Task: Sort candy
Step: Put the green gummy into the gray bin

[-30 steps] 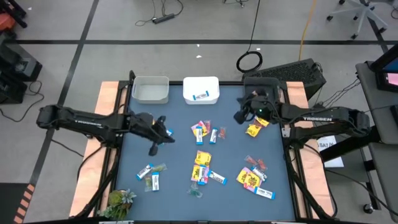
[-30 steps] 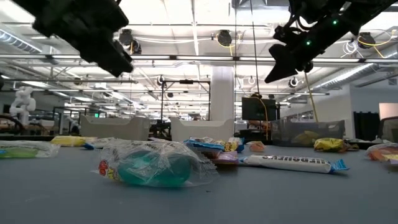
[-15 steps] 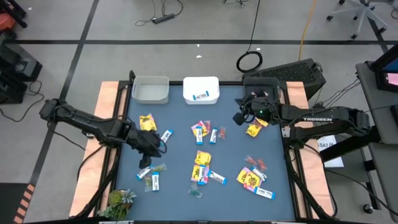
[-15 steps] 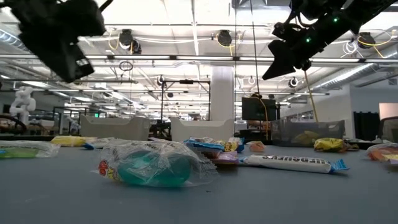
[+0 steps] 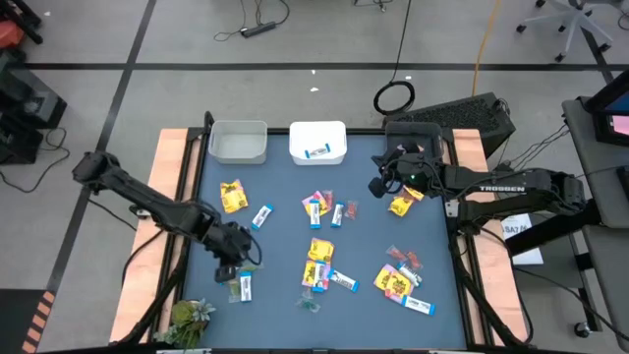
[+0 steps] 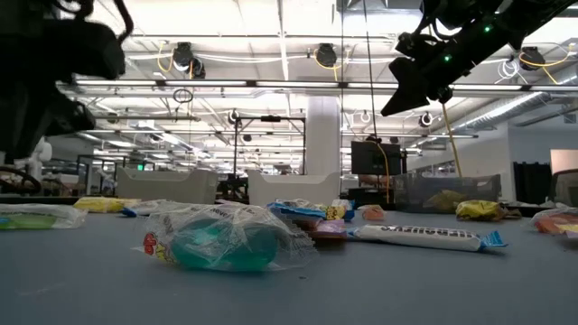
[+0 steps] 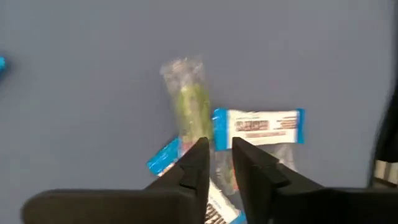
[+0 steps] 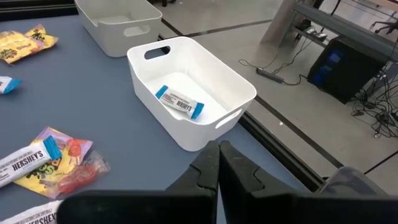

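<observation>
Blue table (image 5: 285,236) below us: our left gripper (image 7: 216,163), fingers slightly parted, hovers over a clear greenish candy wrapper (image 7: 189,106); our right gripper (image 8: 219,163) is pressed shut.

Grey floor (image 5: 295,39) crossed by dark tape lines, cables trailing over it; beyond the table, white column (image 6: 322,135) under bright ceiling lights (image 6: 271,23).

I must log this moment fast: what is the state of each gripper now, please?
Left gripper: jaws slightly apart, holding nothing, above the clear-greenish candy.
Right gripper: jaws closed, empty, near the white bin.
</observation>
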{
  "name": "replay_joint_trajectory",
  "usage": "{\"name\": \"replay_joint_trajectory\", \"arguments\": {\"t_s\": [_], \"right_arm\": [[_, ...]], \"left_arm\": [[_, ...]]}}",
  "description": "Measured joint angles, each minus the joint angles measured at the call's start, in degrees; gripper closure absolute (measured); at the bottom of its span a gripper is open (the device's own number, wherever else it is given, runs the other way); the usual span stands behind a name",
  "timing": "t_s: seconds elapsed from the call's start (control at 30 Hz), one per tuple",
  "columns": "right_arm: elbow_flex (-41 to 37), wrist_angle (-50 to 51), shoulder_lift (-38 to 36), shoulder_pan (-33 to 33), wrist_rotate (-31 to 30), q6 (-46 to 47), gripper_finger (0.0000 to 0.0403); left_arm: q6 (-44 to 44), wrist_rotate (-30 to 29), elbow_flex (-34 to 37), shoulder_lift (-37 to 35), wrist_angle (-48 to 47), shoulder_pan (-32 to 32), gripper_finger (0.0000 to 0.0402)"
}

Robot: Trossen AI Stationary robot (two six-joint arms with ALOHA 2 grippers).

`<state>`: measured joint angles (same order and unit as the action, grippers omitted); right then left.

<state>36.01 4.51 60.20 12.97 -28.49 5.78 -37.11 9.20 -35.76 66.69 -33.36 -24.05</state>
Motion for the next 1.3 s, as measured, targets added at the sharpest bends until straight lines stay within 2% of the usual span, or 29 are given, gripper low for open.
{"name": "replay_joint_trajectory", "arguments": {"t_s": [0.2,0.43,1.03,1.3], "right_arm": [[0.0,0.0,0.0,0.0,0.0,0.0,0.0403],[0.0,0.1,0.0,0.0,0.0,0.0,0.0403],[0.0,0.0,0.0,0.0,0.0,0.2,0.0403],[0.0,0.0,0.0,0.0,0.0,0.2,0.0403]], "left_arm": [[0.3,1.3,0.0,5.3,5.8,-0.1,0.0284],[1.5,1.2,0.0,10.3,5.9,-0.1,0.0281],[3.4,-2.2,0.0,10.8,4.6,0.1,0.0281],[4.6,-4.2,-2.5,10.7,0.1,0.1,0.0281]]}}
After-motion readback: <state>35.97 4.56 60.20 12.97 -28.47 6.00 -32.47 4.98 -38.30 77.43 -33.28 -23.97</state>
